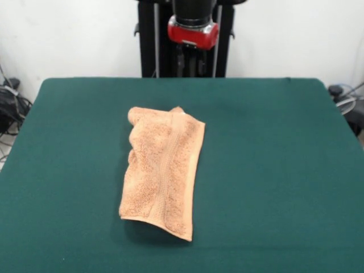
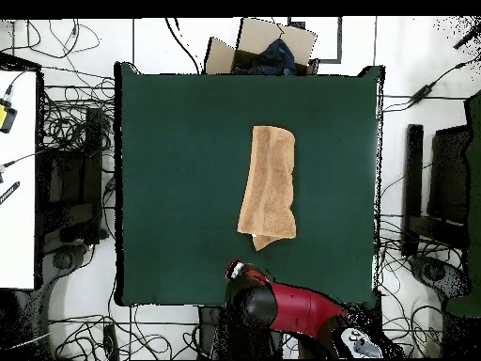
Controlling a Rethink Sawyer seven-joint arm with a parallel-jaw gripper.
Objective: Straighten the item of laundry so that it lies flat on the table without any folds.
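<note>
The peach-orange towel [image 1: 162, 170] lies near the middle of the dark green table [image 1: 273, 170]. It is folded over lengthwise into a long strip, with a woven band running along its length and a bunched, crumpled end toward the robot. It also shows in the overhead view [image 2: 268, 183] on the table [image 2: 178, 188]. The red and black arm [image 1: 192, 29] is drawn back over the table's far edge. In the overhead view the gripper [image 2: 235, 273] is at the table's robot-side edge, a little short of the towel's nearest end and not touching it.
An open cardboard box [image 2: 268, 49] with dark cloth inside stands beyond the table's edge opposite the robot. Cables lie on the floor around the table. A white surface [image 2: 17, 179] stands off to the left in the overhead view.
</note>
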